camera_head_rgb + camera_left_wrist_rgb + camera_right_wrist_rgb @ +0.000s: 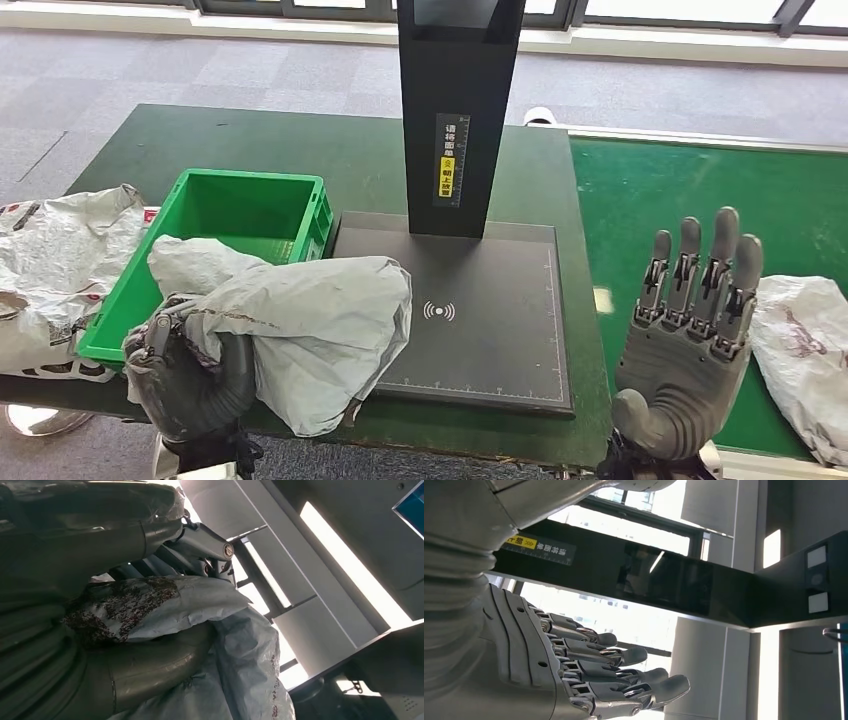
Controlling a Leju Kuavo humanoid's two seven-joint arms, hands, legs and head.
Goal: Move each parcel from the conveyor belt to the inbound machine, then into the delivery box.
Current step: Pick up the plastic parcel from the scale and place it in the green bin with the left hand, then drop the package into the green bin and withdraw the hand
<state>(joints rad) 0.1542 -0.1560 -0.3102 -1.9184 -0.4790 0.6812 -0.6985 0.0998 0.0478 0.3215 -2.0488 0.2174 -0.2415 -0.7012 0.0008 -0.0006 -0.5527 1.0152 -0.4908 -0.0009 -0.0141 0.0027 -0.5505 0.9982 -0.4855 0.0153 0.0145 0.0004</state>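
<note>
The left hand (190, 375) grips a grey parcel (310, 330) at the surface's near edge, overlapping the inbound machine (480, 320) plate; the right hand (690, 340) is spread, empty (another parcel (810, 350) waits on the belt (700, 200)). Next, probably: carry it into the green delivery box (250, 215)

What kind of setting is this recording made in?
Likely a mock parcel-sorting station indoors: a green conveyor belt carrying a grey plastic mailer bag, a black scanning machine with a flat pad, and a green plastic crate.

Three grey parcels (320, 330) (810, 350) (60, 270), one green delivery box (250, 205), one black inbound machine (500, 330) and two robot hands (190, 375) (690, 340).
</note>
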